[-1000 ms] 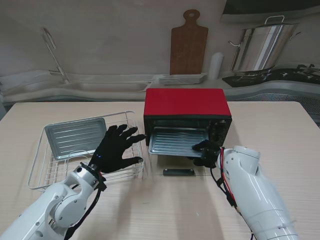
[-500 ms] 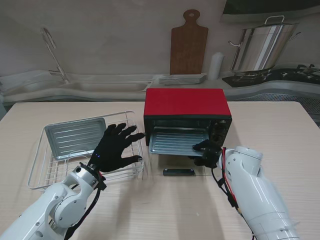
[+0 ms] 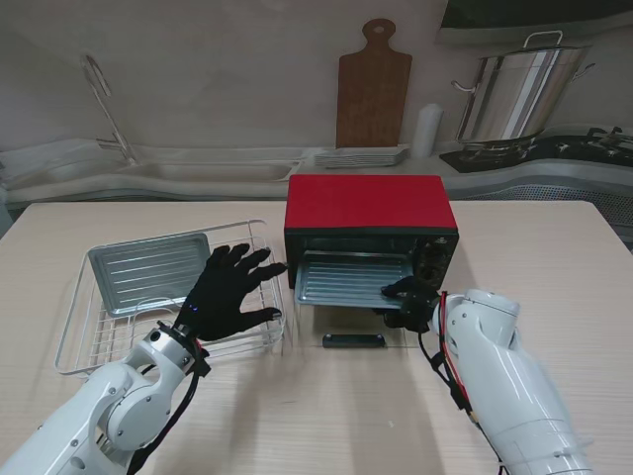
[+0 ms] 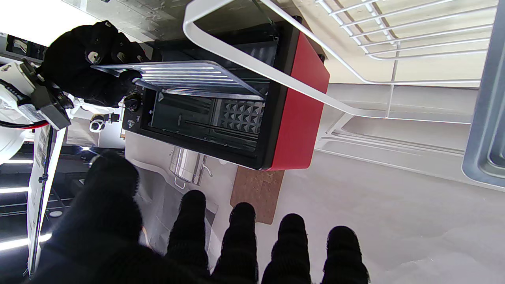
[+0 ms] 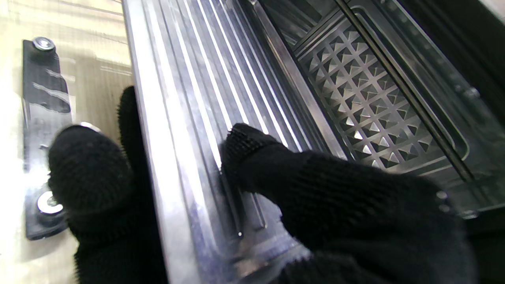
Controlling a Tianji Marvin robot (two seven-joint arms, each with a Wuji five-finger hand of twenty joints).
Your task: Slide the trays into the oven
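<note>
the right hand is plainly visible beside its own white forearm in the stand's view. in the right wrist view its fingers under the tray are covered by the tray's rim. the oven's knobs are too small to read. in the left wrist view the second tray is cut off by the picture's edge, and the left hand shows only its fingertips.
</note>
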